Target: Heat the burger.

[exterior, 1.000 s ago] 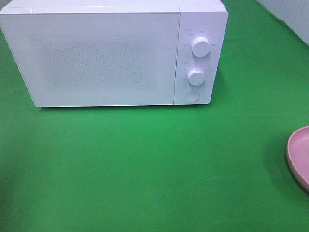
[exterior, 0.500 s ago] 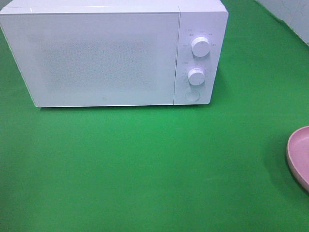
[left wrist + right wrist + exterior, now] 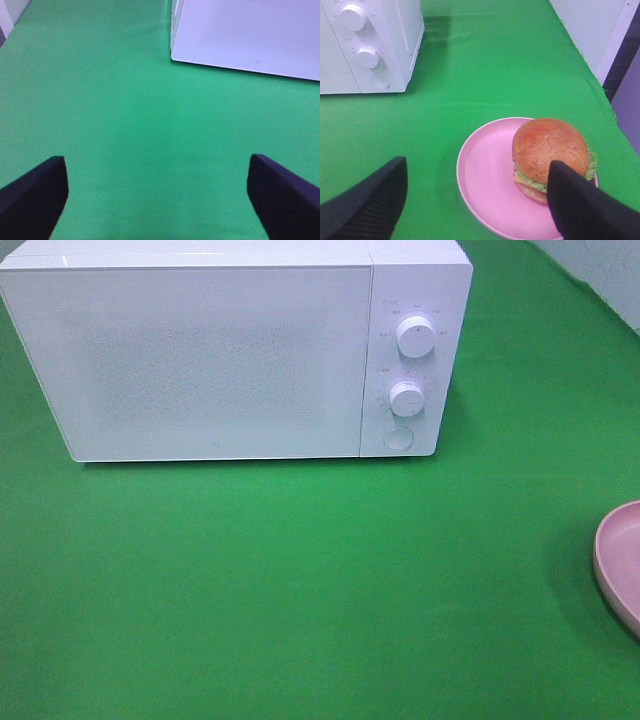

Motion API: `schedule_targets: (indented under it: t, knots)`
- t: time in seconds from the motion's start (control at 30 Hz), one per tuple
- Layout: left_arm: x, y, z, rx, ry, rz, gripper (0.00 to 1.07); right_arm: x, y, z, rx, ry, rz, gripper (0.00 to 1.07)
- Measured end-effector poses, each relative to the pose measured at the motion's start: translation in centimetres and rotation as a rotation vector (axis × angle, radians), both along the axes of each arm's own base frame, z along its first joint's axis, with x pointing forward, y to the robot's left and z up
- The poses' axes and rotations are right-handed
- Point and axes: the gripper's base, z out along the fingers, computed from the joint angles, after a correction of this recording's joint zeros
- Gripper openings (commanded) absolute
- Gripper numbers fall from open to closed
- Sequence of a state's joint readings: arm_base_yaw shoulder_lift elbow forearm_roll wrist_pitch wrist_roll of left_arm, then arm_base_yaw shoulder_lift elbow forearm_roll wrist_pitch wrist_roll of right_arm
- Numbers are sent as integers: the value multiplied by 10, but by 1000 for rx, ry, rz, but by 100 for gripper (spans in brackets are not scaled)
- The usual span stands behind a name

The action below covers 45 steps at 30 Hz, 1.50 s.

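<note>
Microwave (image 3: 215,355): a white unit is seen at the back of the green cloth (image 3: 300,580), its door shut; two round knobs and a round button are set one above another on the panel at its right side
Upper knob (image 3: 415,336): white, placed near the top of the control panel
Lower knob (image 3: 407,398): white, placed between the upper knob and the round button (image 3: 398,438)
Plate (image 3: 485,175): round and pink, laid flat on the cloth, well apart from the microwave; in the high view only its edge is seen at the right border
Burger (image 3: 550,156): seated upright on the plate, toward one side of it; glossy brown bun on top, lettuce and cheese visible beneath
Left gripper (image 3: 157,197): jaws spread wide and empty, held over bare cloth, a corner of the microwave seen ahead
Right gripper (image 3: 480,200): jaws spread wide, nothing gripped; held above the plate, one dark finger (image 3: 580,205) overlapping the burger's side in the wrist view, contact cannot be told
</note>
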<state>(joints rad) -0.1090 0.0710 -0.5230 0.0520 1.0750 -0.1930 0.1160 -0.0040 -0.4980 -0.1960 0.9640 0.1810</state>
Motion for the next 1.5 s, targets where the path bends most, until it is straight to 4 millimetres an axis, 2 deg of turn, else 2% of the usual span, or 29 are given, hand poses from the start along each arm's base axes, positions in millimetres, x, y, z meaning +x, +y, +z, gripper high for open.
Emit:
schedule_targets:
  t: [0.2,0.47,0.8,0.93,1.07,1.5]
  knots:
    - [-12,1,0,-9,-76,34,89,0,0,0,0,0,0,75]
    - [-13,0,0,-5,-76,137,89,0,0,0,0,0,0,75]
    - [-13,0,0,1,-76,144,89,0,0,0,0,0,0,75]
    - [-13,1,0,62,-75,120,89,0,0,0,0,0,0,75]
    - [-12,-8,-2,131,-75,-30,89,0,0,0,0,0,0,75]
    - [-12,-10,-2,141,-78,-59,89,0,0,0,0,0,0,75]
